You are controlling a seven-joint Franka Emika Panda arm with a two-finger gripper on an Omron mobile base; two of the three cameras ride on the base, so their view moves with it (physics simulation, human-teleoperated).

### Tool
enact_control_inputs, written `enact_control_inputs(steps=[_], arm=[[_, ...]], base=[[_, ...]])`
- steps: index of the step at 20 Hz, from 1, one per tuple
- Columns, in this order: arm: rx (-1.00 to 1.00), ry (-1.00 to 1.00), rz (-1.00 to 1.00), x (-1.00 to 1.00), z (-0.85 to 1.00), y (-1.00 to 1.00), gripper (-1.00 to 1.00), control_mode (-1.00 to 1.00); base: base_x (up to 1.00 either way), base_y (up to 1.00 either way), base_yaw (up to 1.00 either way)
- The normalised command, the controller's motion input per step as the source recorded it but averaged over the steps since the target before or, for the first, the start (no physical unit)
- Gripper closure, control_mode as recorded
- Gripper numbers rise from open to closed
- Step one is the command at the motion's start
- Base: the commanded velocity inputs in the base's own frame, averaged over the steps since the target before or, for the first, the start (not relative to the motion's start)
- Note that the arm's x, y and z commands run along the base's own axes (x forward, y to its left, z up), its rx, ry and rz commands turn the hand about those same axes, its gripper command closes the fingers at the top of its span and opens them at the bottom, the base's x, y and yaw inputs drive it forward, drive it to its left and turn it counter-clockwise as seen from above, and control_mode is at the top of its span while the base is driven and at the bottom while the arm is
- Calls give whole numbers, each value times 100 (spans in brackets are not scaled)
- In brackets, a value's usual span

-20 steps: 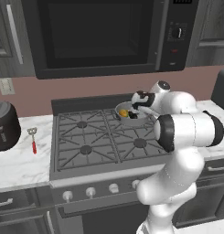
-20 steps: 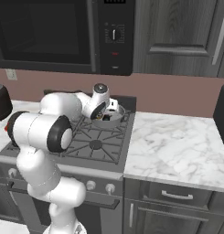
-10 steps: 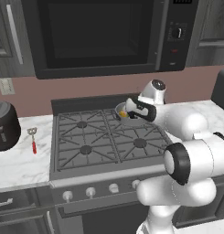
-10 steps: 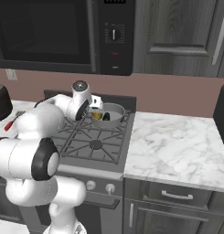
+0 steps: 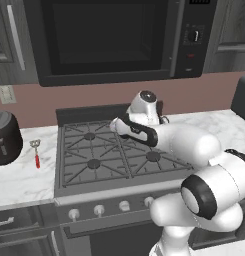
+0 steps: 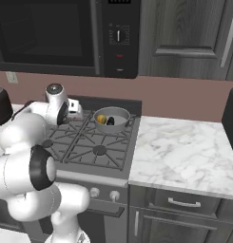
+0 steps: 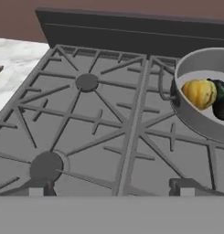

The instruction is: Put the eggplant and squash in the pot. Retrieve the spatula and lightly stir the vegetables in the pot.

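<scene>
**Both vegetables in the pot, jaws wide and empty over the stove**

The jaws stand wide apart with nothing between them, held above the grates of the stove (image 5: pixel 114 160). In the hand view their two dark fingertips (image 7: pixel 40 188) rise well apart at the bottom, with bare grate between them.

The pot (image 7: pixel 191 98) sits on the back burner, ahead of the jaws and off to their right. Inside it the squash (image 7: pixel 200 93) and the eggplant (image 7: pixel 221 103) lie touching, the eggplant on the far side from the jaws. From the right base view the pot (image 6: pixel 121 124) shows the squash (image 6: pixel 101 118) and eggplant (image 6: pixel 111 121) side by side, with the hand just beside its rim.

The spatula (image 5: pixel 36 153) lies on the counter (image 5: pixel 21 180), well apart from the jaws, beyond the stove's opposite edge from the pot, near a black appliance (image 5: pixel 5 137).
</scene>
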Motion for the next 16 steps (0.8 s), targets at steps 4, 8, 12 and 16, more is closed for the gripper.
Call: enact_control_inputs(steps=[4,8,12,16], arm=[[-7,20,11,-34,15,100,-100,-100],[-11,23,10,-43,13,100,-100,-100],[-6,13,4,-30,-13,90,-100,-100],[-4,2,5,-27,-39,79,-100,-100]], base=[[0,0,0],[0,0,0],[0,0,0],[0,0,0]])
